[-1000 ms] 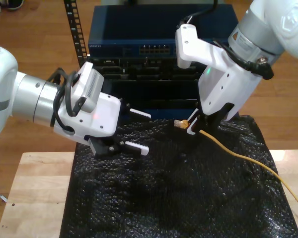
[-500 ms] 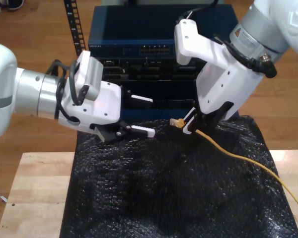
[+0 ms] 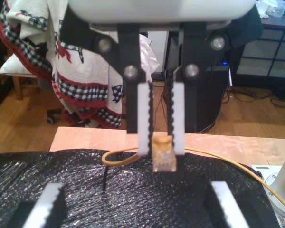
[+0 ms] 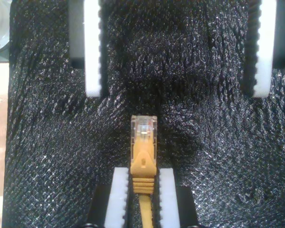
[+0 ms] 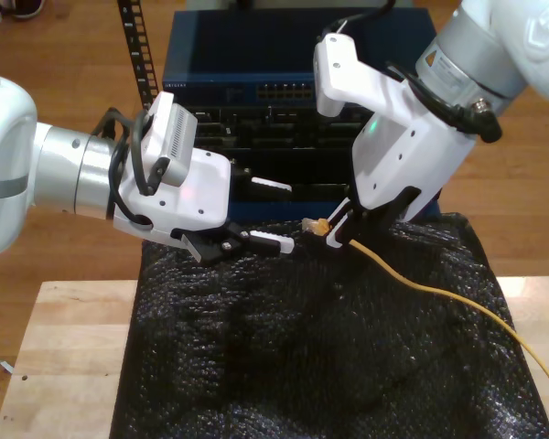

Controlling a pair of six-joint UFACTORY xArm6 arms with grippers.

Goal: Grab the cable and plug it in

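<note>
- Yellow cable (image 5: 421,288) is pinched just behind its clear plug (image 4: 143,128) in the closed jaws of my second gripper (image 5: 334,229), above the black bubble wrap (image 5: 302,366) on the bench (image 5: 64,347).
- Left in the exterior view, my first gripper (image 5: 284,216) faces the plug, jaws wide open, holding nothing.

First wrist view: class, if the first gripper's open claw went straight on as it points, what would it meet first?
Probably the yellow network cable's clear plastic plug, pinched in my second gripper straight ahead; depth is unclear.
</note>
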